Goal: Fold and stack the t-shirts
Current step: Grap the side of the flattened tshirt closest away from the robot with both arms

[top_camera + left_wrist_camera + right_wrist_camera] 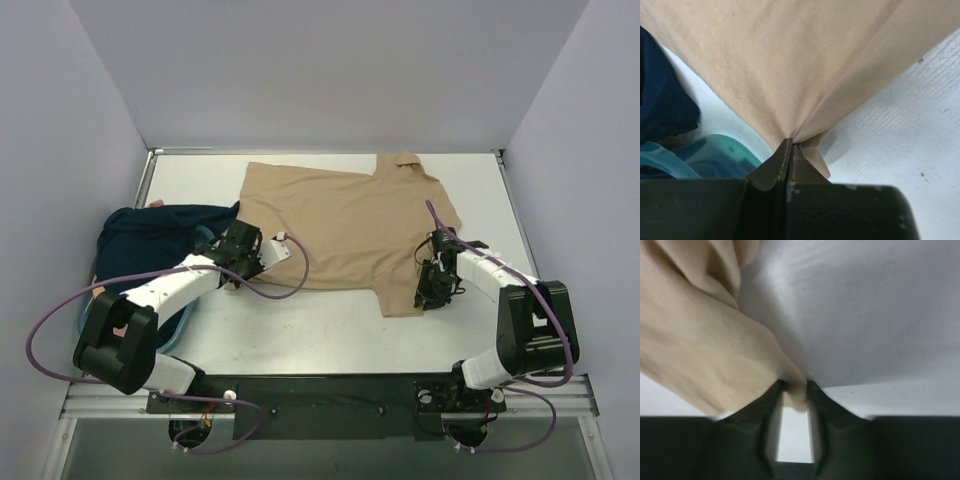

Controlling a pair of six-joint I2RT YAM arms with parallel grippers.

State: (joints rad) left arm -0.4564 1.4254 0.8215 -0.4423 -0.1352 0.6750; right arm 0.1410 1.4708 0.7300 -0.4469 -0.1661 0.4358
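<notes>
A tan t-shirt [345, 225] lies spread on the white table [300, 335], collar toward the far right. My left gripper [236, 262] is at its near left corner and is shut on that corner; the left wrist view shows the jaws [791, 146] closed on a pinch of tan cloth [790, 60] pulled taut. My right gripper [431, 285] is at the shirt's near right corner; in the right wrist view its fingertips [795, 387] hold a fold of tan cloth [700, 350] between them. A dark navy t-shirt [150, 235] lies heaped at the left.
A teal round basket [715, 155] sits under the navy shirt [660, 100] at the table's left edge, close beside my left gripper. Grey walls enclose the table on the left, back and right. Purple cables loop off both arms.
</notes>
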